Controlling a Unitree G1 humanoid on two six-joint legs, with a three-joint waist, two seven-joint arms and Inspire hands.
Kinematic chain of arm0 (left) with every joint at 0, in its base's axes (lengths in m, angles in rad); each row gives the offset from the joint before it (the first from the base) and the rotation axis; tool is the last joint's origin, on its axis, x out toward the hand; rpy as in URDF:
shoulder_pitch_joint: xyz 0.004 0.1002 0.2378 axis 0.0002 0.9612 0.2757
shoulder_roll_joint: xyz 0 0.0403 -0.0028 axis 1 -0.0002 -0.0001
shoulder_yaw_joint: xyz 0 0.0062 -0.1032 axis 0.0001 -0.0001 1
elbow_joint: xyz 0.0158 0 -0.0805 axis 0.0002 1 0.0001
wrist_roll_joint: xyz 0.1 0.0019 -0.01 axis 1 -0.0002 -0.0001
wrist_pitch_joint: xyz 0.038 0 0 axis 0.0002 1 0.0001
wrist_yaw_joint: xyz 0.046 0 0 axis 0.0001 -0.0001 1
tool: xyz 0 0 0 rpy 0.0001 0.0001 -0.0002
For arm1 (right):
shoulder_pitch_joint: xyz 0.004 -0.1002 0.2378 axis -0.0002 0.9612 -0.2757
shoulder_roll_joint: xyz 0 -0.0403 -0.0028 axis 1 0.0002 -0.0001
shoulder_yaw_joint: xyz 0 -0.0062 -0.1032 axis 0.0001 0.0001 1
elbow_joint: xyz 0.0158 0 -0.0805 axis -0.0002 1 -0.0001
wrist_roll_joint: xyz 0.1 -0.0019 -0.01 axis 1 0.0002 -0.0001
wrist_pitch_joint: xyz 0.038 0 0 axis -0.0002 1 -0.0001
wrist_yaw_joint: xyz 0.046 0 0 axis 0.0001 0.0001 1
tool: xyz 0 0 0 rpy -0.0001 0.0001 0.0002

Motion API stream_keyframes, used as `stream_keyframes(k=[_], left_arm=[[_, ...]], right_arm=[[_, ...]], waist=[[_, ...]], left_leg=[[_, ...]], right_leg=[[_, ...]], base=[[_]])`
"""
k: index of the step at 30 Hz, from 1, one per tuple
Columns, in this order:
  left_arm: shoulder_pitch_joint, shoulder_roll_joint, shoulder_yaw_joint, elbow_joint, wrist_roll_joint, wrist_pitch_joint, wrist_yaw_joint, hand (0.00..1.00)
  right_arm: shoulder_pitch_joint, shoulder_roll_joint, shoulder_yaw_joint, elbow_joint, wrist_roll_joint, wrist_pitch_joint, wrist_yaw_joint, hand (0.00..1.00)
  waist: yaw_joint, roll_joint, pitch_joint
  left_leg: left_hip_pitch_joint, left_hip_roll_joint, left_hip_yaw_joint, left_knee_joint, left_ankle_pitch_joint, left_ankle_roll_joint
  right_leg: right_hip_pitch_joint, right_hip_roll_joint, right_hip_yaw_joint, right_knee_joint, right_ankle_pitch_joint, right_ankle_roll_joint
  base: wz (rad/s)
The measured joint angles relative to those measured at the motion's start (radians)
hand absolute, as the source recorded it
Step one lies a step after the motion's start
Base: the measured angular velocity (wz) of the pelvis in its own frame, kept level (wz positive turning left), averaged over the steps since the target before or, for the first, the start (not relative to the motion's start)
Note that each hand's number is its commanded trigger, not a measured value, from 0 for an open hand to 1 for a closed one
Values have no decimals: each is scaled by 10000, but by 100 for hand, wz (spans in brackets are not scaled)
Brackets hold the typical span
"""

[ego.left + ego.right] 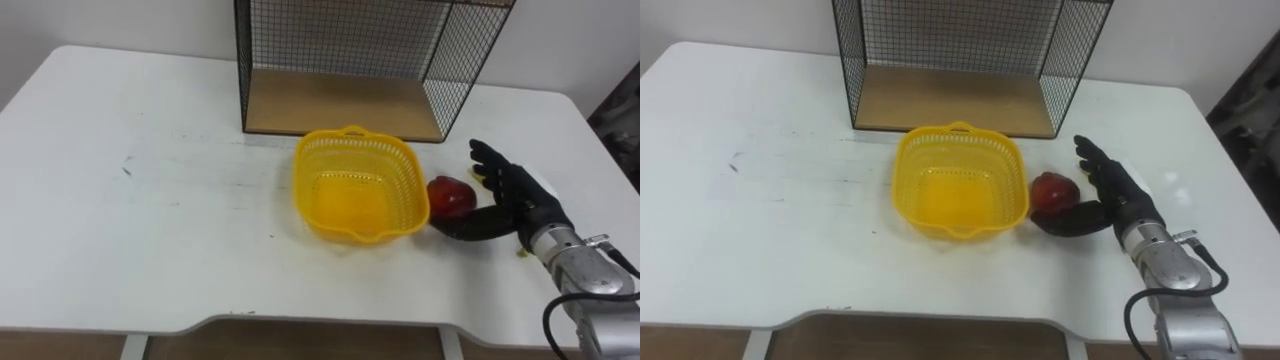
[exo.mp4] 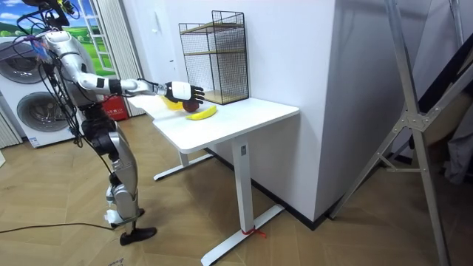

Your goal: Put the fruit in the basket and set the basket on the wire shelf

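At the middle of the counter (image 1: pixel 120 220), before the wire shelf (image 1: pixel 340 100), the yellow basket (image 1: pixel 305 185) sits empty, mouth up to take fruit. Just beside its right wall lies the red apple (image 1: pixel 450 195). The right hand (image 1: pixel 515 195) flanks the apple, fingers close together and thumb reaching along its near side, likely readying a grasp.

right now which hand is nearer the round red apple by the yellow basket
Right. The right hand is open right beside the round red apple; the left hand is nowhere over the white table.
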Motion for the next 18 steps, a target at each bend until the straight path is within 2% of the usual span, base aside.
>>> stream_keyframes(k=[6,11,18], left_arm=[[-84,26,-3,0,1,11,-44,0],[-82,29,-4,4,1,41,-44,0],[-158,38,-17,147,-7,65,-44,0]], right_arm=[[-405,-379,560,85,-402,4,169,0],[-553,-409,633,320,-667,103,173,0],[-553,-411,636,478,-1066,187,259,0]], waist=[[53,-48,-33],[85,-94,-59],[94,-118,-43]], left_leg=[[-79,-19,-148,44,1,1],[-87,-19,-196,42,0,1],[-38,-25,-232,41,0,1]], right_leg=[[-28,0,-46,2,0,0],[-14,1,-69,-2,0,0],[35,-2,-56,-11,-4,4]], base=[[5],[0],[0]])
